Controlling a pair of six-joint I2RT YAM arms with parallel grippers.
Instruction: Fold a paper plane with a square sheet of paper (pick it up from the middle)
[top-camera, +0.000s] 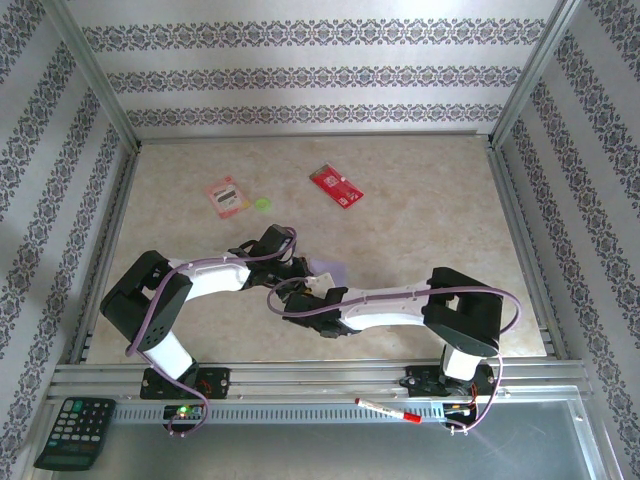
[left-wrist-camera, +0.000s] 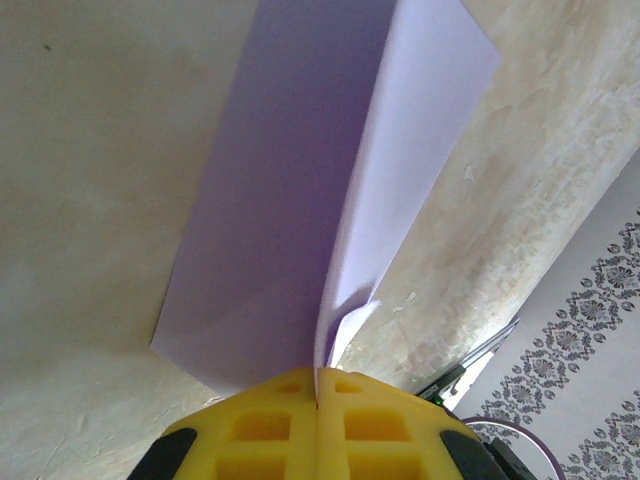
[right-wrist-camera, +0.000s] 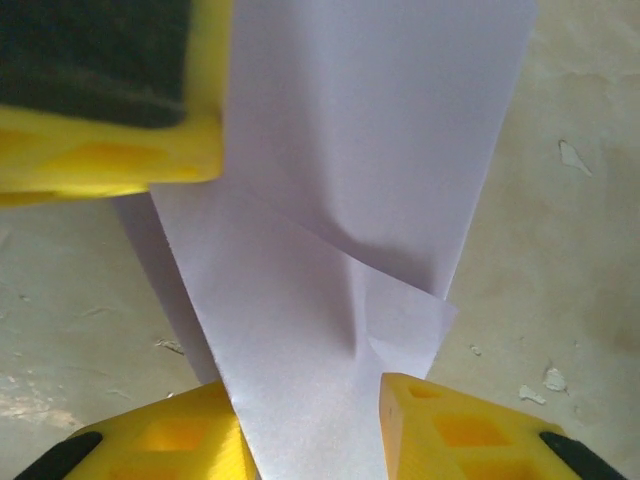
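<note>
The pale lilac sheet of paper (top-camera: 331, 270) is folded and lies at the table's middle, between my two grippers. In the left wrist view the sheet (left-wrist-camera: 290, 200) stands up along a crease, and my left gripper (left-wrist-camera: 318, 385) is shut on its near edge. My left gripper (top-camera: 298, 266) meets the sheet from the left. My right gripper (right-wrist-camera: 310, 430) is open, and the sheet (right-wrist-camera: 330, 150) runs through the gap between its yellow fingers (right-wrist-camera: 480, 430), a small folded corner beside the right one. A left-gripper finger (right-wrist-camera: 100, 130) pinches the sheet above. My right gripper (top-camera: 290, 298) sits just in front of the sheet.
A red rectangular card (top-camera: 336, 185) and a pink-red packet (top-camera: 226, 195) lie farther back, with a small green piece (top-camera: 262, 204) between them. A black calculator (top-camera: 72, 432) and a red-capped marker (top-camera: 388, 411) rest on the near rail. Metal frame posts edge the table.
</note>
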